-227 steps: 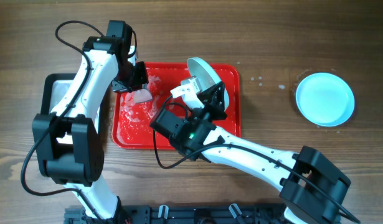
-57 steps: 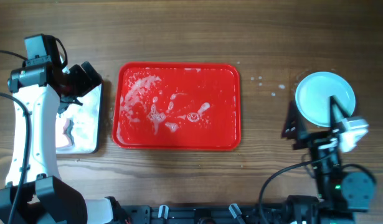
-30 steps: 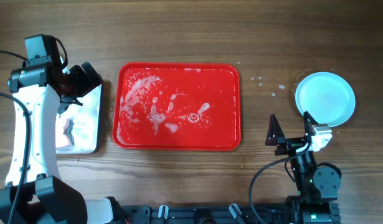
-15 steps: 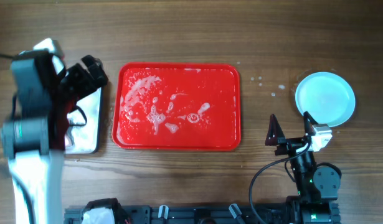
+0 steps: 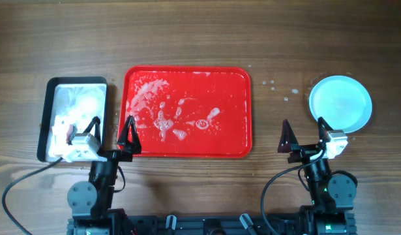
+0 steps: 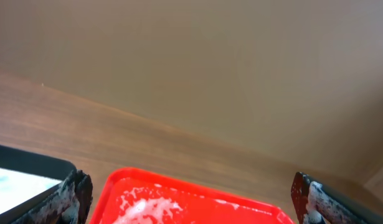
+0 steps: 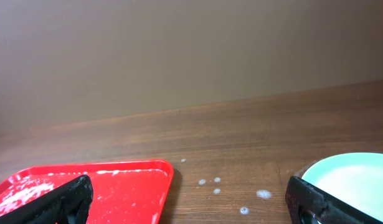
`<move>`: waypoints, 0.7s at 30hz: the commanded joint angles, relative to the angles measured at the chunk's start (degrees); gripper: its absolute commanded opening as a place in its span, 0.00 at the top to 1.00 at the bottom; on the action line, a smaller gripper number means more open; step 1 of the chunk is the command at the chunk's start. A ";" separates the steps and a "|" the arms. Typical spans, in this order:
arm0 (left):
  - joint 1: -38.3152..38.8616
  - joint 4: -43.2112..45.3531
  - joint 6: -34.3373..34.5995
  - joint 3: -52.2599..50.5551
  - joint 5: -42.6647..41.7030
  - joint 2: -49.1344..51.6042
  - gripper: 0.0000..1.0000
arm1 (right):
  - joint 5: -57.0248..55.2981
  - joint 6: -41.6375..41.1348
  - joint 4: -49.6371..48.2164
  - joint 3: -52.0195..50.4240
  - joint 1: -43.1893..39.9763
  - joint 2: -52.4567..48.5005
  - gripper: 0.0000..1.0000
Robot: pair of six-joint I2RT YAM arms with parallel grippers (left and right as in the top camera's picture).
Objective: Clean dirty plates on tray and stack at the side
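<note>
- At the right edge of the overhead view, the plates (image 5: 340, 103) sit in one pale turquoise pile on the table (image 5: 187, 32); only the glossy top one shows.
- Centre frame, well apart from them, the red tray (image 5: 234, 124) is smeared with white suds (image 5: 164, 121).
- Just left of the tray lies a silver pan (image 5: 75, 81) with a black rim.
- Bottom left, the left claw (image 5: 111, 132) has its jaws wide apart and grips nothing.
- Bottom right, near the plates, the right claw (image 5: 303, 136) is likewise spread and empty.
</note>
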State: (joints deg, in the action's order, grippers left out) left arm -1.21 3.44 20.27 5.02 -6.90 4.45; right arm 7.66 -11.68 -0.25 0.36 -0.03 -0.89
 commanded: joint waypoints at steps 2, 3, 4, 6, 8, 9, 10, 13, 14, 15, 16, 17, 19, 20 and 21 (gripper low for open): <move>0.26 -0.17 -0.52 -4.07 2.12 -4.26 0.00 | -0.37 -0.48 -0.24 -0.07 0.28 0.46 0.00; 0.26 -1.77 -0.50 -4.70 2.49 -4.28 0.00 | -0.37 -0.50 -0.22 -0.07 0.28 0.46 0.00; 0.24 -2.93 -0.52 -4.70 2.82 -4.28 0.00 | -0.37 -0.48 -0.24 -0.07 0.28 0.46 0.00; 0.24 -5.42 -0.50 -4.70 3.13 -4.28 0.00 | -0.37 -0.50 -0.24 -0.07 0.28 0.46 0.00; 0.26 -7.63 -0.48 -4.70 3.13 -4.28 0.00 | -0.37 -0.48 -0.22 -0.07 0.28 0.46 0.00; 0.26 -7.58 -0.48 -4.70 3.10 -3.98 0.00 | -0.37 -0.50 -0.24 -0.07 0.28 0.46 0.00; 0.26 -7.58 -0.48 -4.70 3.10 -3.96 0.00 | -0.37 -0.50 -0.24 -0.07 0.28 0.46 0.00; 0.26 -7.58 -0.48 -4.70 3.13 -3.96 0.00 | -0.37 -0.50 -0.22 -0.07 0.28 0.46 0.00; 0.26 -7.58 -0.48 -4.70 3.13 -3.96 0.00 | -0.37 -0.48 -0.22 -0.07 0.28 0.46 0.00; 0.26 -7.58 -0.48 -4.70 3.10 -3.96 0.00 | -0.37 -0.48 -0.24 -0.07 0.28 0.46 0.00; 0.26 -7.58 -0.48 -4.70 3.10 -3.96 0.00 | -0.37 -0.48 -0.24 -0.07 0.28 0.46 0.00; 0.26 -7.58 -0.48 -4.70 3.10 -3.96 0.00 | -0.37 -0.50 -0.22 -0.07 0.28 0.46 0.00; 0.26 -7.58 -0.48 -4.70 3.10 -3.96 0.00 | -0.37 -0.48 -0.22 -0.07 0.28 0.46 0.00; 0.26 -7.58 -0.48 -4.70 3.13 -3.96 0.00 | -0.37 -0.48 -0.22 -0.07 0.28 0.46 0.01; 0.26 -7.58 -0.48 -4.70 3.13 -3.96 0.00 | -0.37 -0.48 -0.22 -0.07 0.28 0.46 0.00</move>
State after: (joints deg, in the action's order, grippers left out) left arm -1.21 -3.90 20.25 0.67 -4.34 0.80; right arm 7.66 -11.68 -0.23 0.36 -0.03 -0.89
